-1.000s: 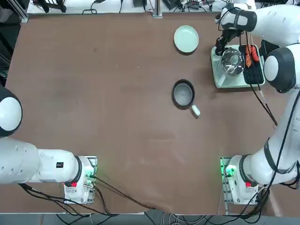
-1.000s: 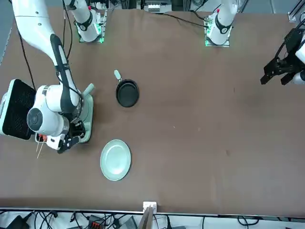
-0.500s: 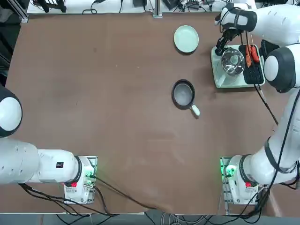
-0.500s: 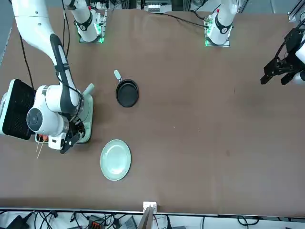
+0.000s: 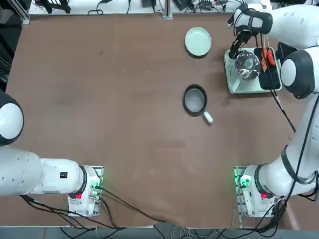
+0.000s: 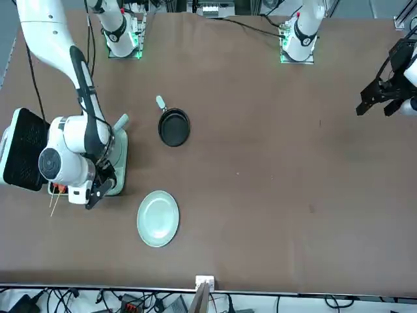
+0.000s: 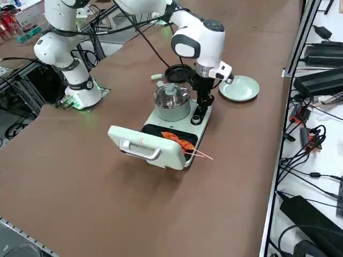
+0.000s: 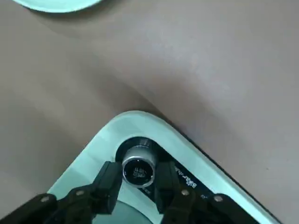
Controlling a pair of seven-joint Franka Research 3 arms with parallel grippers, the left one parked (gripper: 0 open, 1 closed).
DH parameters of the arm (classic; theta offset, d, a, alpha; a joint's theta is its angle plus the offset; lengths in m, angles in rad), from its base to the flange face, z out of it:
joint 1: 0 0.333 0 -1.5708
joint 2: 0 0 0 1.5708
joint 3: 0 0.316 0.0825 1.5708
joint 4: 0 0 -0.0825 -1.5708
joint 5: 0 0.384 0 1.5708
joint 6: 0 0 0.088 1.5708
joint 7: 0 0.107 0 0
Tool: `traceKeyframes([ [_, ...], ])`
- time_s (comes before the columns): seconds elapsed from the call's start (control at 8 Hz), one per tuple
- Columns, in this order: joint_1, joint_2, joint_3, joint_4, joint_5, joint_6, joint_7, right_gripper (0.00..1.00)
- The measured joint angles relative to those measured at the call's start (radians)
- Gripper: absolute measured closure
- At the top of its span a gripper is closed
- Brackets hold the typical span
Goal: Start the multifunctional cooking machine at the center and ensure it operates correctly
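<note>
The pale mint-green cooking machine (image 5: 238, 83) stands at the table's far right, with its steel glass-lidded pot (image 5: 246, 65) beside a black grill plate (image 5: 269, 74) that carries orange-red skewered food. Its hinged lid (image 7: 142, 146) lies folded open. My right gripper (image 8: 139, 176) points down at the machine's far corner by the plate, its two fingers (image 8: 110, 184) pressed on either side of the small dark knob (image 8: 138, 169). In the side view the gripper (image 7: 199, 110) covers that knob. From the front, the wrist (image 6: 65, 163) hides most of the machine's body.
A small dark frying pan (image 5: 195, 99) with a white handle sits mid-table, left of the machine. A round pale green plate (image 5: 198, 41) lies near the far edge, close to the gripper. Cables and boxes (image 7: 316, 80) lie beyond the table's far edge.
The right wrist has twisted slightly at the knob corner, its fingers turning a little. The pan, the plate and the machine's lid have stayed put.
</note>
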Motion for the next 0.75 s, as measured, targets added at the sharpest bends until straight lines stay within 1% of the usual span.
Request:
traceKeyframes([
  [0.25, -0.001, 0.000, -0.001, 0.001, -0.009, -0.017, -0.006, 0.55],
  [0.38, -0.004, 0.001, -0.010, 0.000, -0.019, -0.040, -0.008, 0.42],
  [0.62, -0.024, 0.001, -0.021, 0.020, -0.020, -0.057, -0.014, 0.09],
  [0.75, -0.031, -0.001, -0.022, 0.059, -0.020, -0.096, -0.009, 0.00],
])
